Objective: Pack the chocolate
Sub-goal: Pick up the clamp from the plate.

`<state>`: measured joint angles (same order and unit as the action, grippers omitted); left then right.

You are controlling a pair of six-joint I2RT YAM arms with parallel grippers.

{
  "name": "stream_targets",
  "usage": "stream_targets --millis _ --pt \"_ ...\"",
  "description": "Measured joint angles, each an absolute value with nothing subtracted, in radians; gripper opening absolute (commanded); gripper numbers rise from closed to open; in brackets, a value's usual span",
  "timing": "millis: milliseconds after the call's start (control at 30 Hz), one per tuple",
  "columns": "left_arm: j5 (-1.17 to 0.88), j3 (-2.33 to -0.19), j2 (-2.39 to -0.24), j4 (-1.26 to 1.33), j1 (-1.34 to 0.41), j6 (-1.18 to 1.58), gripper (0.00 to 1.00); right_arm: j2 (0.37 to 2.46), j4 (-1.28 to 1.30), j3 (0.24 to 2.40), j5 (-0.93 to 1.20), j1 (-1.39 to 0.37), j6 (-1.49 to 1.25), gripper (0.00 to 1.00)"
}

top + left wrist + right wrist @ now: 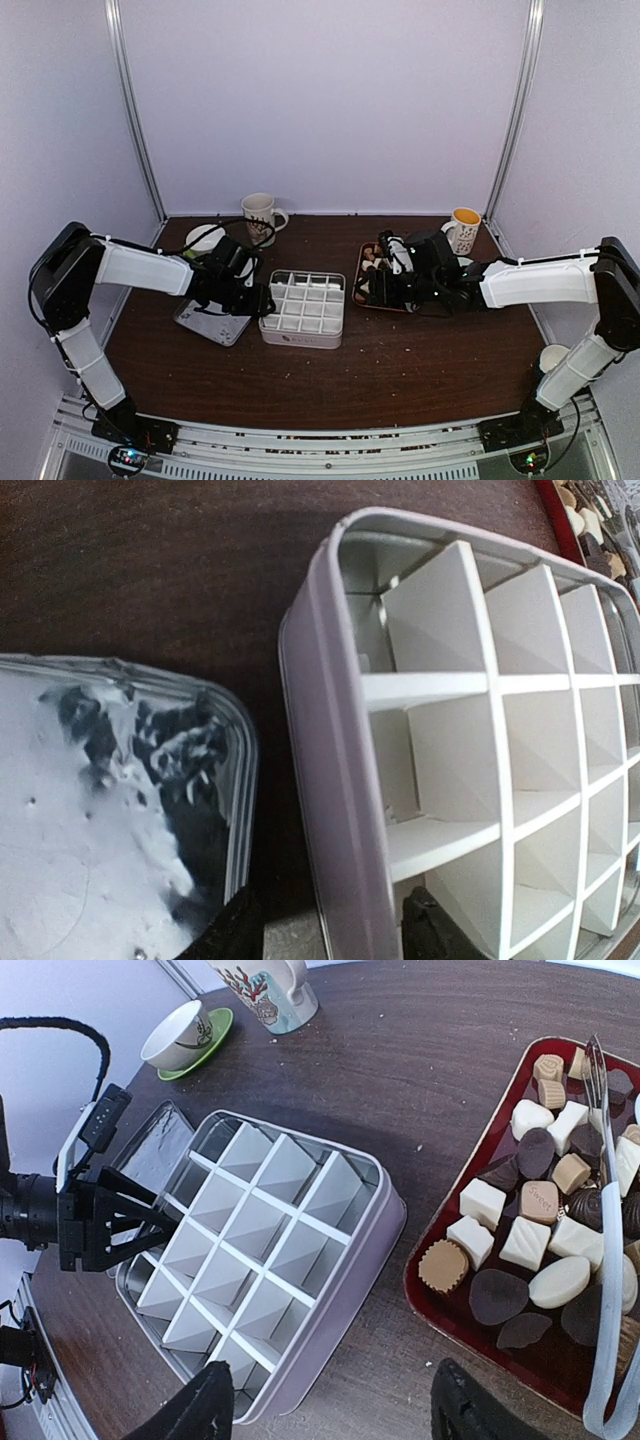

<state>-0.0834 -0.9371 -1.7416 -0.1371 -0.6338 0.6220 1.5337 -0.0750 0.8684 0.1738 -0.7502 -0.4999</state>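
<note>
Chocolate (540, 1200), dark, tan and white pieces, crowds a red tray (450, 1325) under white tongs (603, 1340), seen in detail only from the right wrist. Right gripper (332, 1388) hangs agape between tray and divided tin (335, 1295). Left wrist view shows left gripper (335, 932) straddling the tin's wall; a firm pinch cannot be confirmed.

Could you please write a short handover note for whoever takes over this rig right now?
Left end effector: fingers straddle one wall of the tin; grip unclear.
Right end effector: open, empty, hovering between tin and red tray.
Chocolate: on the tray, tongs lying among it. Lid beside the tin.
Done: tin uncovered.
Left: fill the compartments; none holds chocolate yet.
</note>
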Motion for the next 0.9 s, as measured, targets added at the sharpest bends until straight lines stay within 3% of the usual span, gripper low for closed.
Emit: stream_targets --millis 167,467,900 --pt "-0.083 -0.918 -1.709 -0.159 -0.634 0.624 0.47 1.534 -0.077 0.868 0.174 -0.750 -0.500 0.68" --pt "-0.075 -0.918 -1.689 -0.192 -0.634 0.641 0.20 1.534 -0.079 0.868 0.175 -0.750 -0.501 0.68" --pt "-0.051 -0.875 -1.631 -0.209 -0.672 0.715 0.19 1.534 -0.088 0.856 0.175 -0.750 -0.507 0.68"
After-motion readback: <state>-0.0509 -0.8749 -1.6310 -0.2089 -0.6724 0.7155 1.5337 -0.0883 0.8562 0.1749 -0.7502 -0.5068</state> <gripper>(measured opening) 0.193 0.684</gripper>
